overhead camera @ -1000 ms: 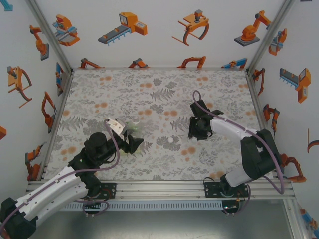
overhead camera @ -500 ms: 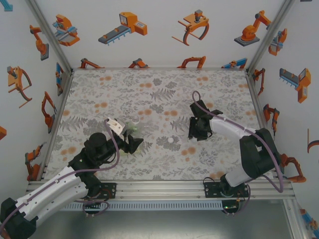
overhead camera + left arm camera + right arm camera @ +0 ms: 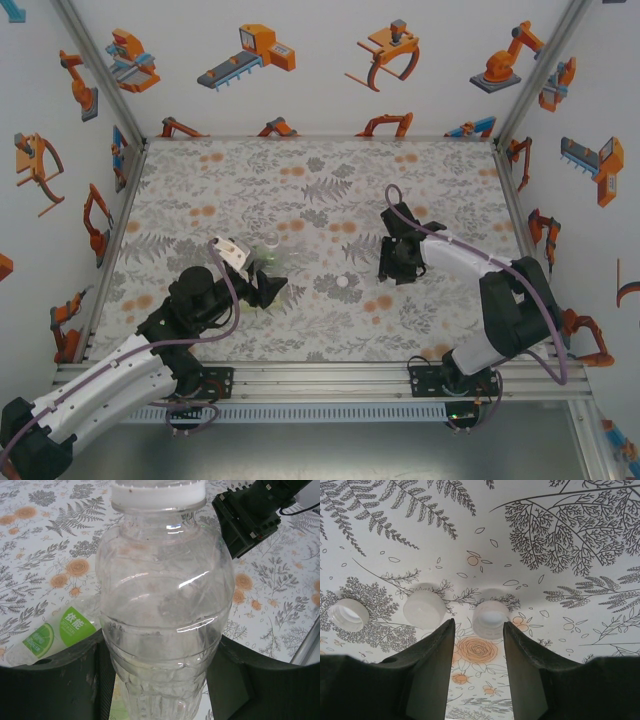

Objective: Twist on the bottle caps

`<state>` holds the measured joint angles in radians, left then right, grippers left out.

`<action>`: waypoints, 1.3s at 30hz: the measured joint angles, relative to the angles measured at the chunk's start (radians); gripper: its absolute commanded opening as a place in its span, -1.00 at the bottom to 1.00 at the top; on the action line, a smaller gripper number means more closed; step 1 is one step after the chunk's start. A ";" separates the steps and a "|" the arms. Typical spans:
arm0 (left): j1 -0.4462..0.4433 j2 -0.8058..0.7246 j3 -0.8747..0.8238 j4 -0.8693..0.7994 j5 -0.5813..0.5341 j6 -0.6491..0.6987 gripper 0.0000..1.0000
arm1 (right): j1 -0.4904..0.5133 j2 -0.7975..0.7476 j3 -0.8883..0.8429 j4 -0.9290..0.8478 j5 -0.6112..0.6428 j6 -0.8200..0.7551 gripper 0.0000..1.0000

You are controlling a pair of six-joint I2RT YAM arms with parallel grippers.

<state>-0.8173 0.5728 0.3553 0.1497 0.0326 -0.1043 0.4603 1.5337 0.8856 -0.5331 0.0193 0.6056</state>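
Step in hand, by judgement: pickup. Left tool [image 3: 160,685]: closed on clear bottle [image 3: 165,605], centre of frame, white cap [image 3: 157,492] on neck. Right tool [image 3: 478,625]: jaws apart, empty, above loose cap [image 3: 490,616] on worktop [image 3: 395,540], frame centre. Next: lower straight, close on it, avoid neighbouring cap [image 3: 424,609].

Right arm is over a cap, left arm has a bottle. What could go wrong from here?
1. The right gripper stands open with a cap between its tips, nearer one finger; closing could pinch it skewed or flick it away.
2. A second cap lies close by the other finger and may get knocked.
3. A green-label bottle lies loose beside the left gripper, which grips the clear bottle; swinging could roll it.
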 measured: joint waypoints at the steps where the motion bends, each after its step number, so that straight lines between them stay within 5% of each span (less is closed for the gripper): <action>1: 0.000 0.000 0.000 0.000 0.000 0.000 -1.00 | 0.000 0.000 -0.002 0.000 0.000 0.000 -0.14; 39: 0.000 0.019 0.000 0.015 -0.010 -0.011 -1.00 | -0.021 -0.031 -0.019 -0.011 0.020 -0.004 -0.07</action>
<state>-0.8173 0.5915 0.3553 0.1650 0.0223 -0.1154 0.4397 1.5032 0.8661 -0.5446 0.0391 0.6018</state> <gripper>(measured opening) 0.583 0.466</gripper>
